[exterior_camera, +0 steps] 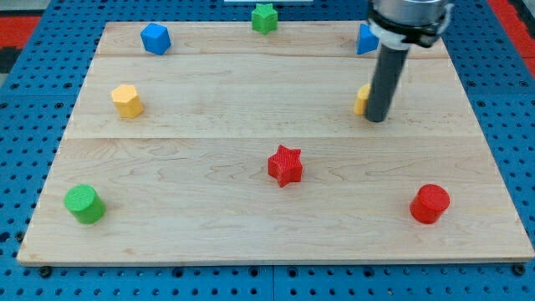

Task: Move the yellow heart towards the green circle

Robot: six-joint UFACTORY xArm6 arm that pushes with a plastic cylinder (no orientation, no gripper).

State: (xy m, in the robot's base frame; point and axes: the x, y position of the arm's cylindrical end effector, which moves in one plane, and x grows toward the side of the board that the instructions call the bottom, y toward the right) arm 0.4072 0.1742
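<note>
Red star sits mid-board, roughly between the yellow heart at the view's right and the green circle at the bottom left. A red circle lies bottom right. My rod stands nearly upright, my tip touching the heart's right side (mostly hiding it); it has no gripper and grips nothing

The red star is the one block standing in the middle of the bench, between the yellow heart up to its right and the green circle down to its left. My tip touches the heart's right side. The red circle stands well right of the star, the yellow block far up-left.
</note>
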